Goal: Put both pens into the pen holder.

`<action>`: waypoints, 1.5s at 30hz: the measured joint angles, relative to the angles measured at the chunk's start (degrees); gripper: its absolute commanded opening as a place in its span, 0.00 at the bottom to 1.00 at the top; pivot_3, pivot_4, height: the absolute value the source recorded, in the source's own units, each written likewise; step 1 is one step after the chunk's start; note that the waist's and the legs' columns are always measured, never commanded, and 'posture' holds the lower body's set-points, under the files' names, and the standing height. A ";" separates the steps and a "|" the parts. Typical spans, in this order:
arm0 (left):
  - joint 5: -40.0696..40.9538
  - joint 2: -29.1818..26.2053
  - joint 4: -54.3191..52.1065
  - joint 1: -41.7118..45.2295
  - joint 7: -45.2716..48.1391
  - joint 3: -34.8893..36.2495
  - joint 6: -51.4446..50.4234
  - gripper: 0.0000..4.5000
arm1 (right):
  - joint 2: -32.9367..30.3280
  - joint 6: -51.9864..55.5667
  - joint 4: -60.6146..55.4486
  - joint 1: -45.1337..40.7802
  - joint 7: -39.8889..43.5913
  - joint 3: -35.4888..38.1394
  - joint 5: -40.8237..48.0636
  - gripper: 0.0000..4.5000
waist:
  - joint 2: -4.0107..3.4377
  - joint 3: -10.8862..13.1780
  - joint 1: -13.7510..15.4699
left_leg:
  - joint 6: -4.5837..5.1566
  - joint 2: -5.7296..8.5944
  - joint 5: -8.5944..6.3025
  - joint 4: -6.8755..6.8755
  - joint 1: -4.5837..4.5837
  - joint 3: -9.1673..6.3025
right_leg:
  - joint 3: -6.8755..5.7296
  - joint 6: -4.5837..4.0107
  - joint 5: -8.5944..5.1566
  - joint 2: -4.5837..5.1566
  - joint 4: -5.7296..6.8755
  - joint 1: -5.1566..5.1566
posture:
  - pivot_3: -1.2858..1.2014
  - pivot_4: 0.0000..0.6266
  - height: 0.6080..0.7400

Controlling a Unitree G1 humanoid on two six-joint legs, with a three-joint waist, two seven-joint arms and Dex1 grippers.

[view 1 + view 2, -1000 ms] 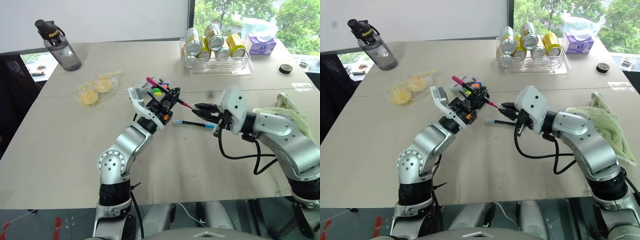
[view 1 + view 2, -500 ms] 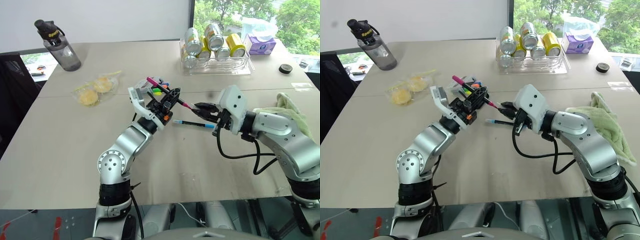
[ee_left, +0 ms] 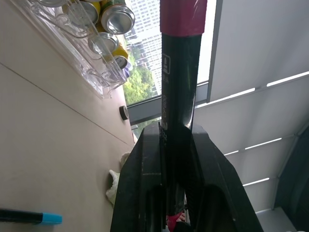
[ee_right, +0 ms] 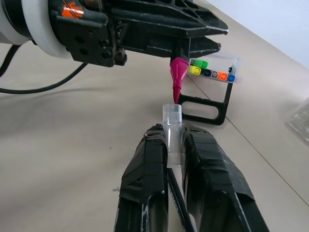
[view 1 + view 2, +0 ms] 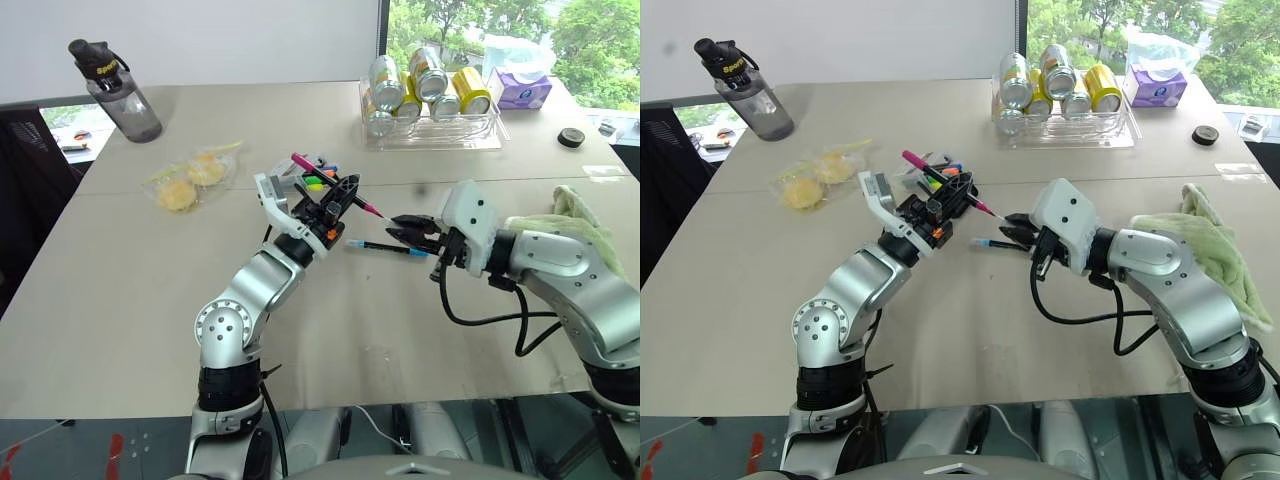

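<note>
My left gripper (image 5: 343, 192) is shut on the black pen with the magenta-pink end (image 3: 179, 72) and holds it in the air, pink tip toward my right gripper (image 5: 398, 221). That gripper is shut on a small clear cap (image 4: 172, 116), which sits just short of the pen's pink tip. The second pen (image 5: 385, 247), black with light-blue ends, lies flat on the table under and between the two grippers. The pen holder (image 4: 215, 67), a clear case of coloured markers on a black loop stand, rests on the table behind my left gripper, which partly hides it in the eye views.
A clear tray of cans (image 5: 430, 135) and a purple tissue box (image 5: 525, 92) stand at the back right. A water bottle (image 5: 115, 90) is at the back left, with a bag of yellow snacks (image 5: 190, 180) nearer. A green towel (image 5: 580, 215) lies at the right edge.
</note>
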State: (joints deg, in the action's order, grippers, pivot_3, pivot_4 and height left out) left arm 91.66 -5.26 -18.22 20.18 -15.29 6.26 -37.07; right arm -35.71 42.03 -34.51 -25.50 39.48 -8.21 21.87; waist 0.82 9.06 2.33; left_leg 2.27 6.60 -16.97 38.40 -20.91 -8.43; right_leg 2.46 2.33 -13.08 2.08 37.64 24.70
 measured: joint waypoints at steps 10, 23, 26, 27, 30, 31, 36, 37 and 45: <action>-0.45 0.06 0.00 0.36 0.02 -0.02 -0.01 0.00 | 0.00 0.28 -0.47 -0.28 -0.59 0.24 0.38 0.00 | 0.00 0.00 0.00 | 0.00 0.00 0.00 0.00 0.00 0.00 | 0.00 0.00 0.00 0.00 0.00 0.00 | 0.52 0.24 1.00; -0.52 0.60 0.02 0.48 0.51 -0.01 0.01 0.00 | 0.95 1.55 -0.40 -2.74 -2.17 -0.02 0.11 0.00 | 0.00 0.00 -0.01 | 0.00 0.00 0.00 0.00 0.00 0.00 | 0.00 0.00 0.00 0.00 0.00 0.00 | 0.52 0.24 1.00; -0.56 0.66 0.02 0.49 0.58 0.03 0.15 0.00 | 1.62 2.75 -0.39 -3.51 -2.72 -0.26 0.04 0.00 | 0.00 0.00 0.00 | 0.00 0.00 0.00 0.00 0.00 0.00 | 0.00 0.00 0.00 0.00 0.00 0.01 | 0.52 0.24 1.00; -0.62 0.66 0.02 0.50 0.58 0.03 0.19 0.00 | 1.65 2.86 -0.39 -3.62 -2.82 -0.33 0.01 0.00 | 0.00 0.00 0.00 | 0.00 0.00 0.00 0.00 0.00 0.00 | 0.00 0.00 0.00 0.00 0.00 0.00 | 0.52 0.24 1.00; -1.05 0.67 0.02 0.49 0.57 0.04 0.24 0.00 | 1.87 3.94 -0.48 -4.16 -3.45 -1.09 -0.24 0.00 | 0.00 0.00 -0.02 | 0.00 0.00 0.00 0.00 0.00 0.00 | 0.00 0.00 0.00 0.00 -0.01 0.00 | 0.52 0.24 1.00; -1.17 0.69 0.02 0.49 0.57 -0.01 0.14 0.00 | 2.35 4.27 -0.50 -4.46 -3.77 -1.65 -0.33 0.00 | 0.00 0.00 -0.05 | 0.00 0.00 0.00 -0.01 0.00 0.00 | 0.00 0.00 0.00 0.00 0.00 0.01 | 0.52 0.24 1.00; -1.53 0.99 0.03 0.46 0.58 -0.03 -0.01 0.00 | 2.60 5.24 -0.51 -5.57 -4.77 -2.90 -1.25 0.00 | 0.00 0.00 -0.02 | 0.00 0.00 0.00 -0.01 -0.01 0.00 | -0.01 0.00 0.00 0.00 -0.01 0.01 | 0.52 0.24 1.00; -1.55 1.04 0.03 0.46 0.58 -0.03 -0.02 0.00 | 2.66 5.27 -0.51 -5.75 -4.85 -3.19 -1.41 0.00 | 0.00 0.00 -0.04 | 0.00 0.00 0.00 -0.01 -0.01 0.00 | 0.00 0.00 0.00 0.00 -0.01 0.01 | 0.52 0.24 1.00; -1.53 1.11 0.03 0.60 1.37 0.74 0.33 0.00 | 5.77 7.30 -0.38 -7.20 -6.47 -3.38 -1.71 0.00 | 0.00 0.00 -0.06 | 0.00 0.00 0.00 -0.03 -0.01 0.00 | -0.01 0.00 0.00 0.00 -0.01 0.03 | 0.52 0.24 1.00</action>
State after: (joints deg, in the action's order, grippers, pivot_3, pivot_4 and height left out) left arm 90.13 -4.15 -18.19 20.77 -13.93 7.00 -36.74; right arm -29.94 49.33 -34.89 -32.71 33.01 -11.59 20.16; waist 0.83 9.06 2.27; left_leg 2.27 6.60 -16.97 38.38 -20.92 -8.43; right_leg 2.45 2.33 -13.08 2.08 37.63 24.73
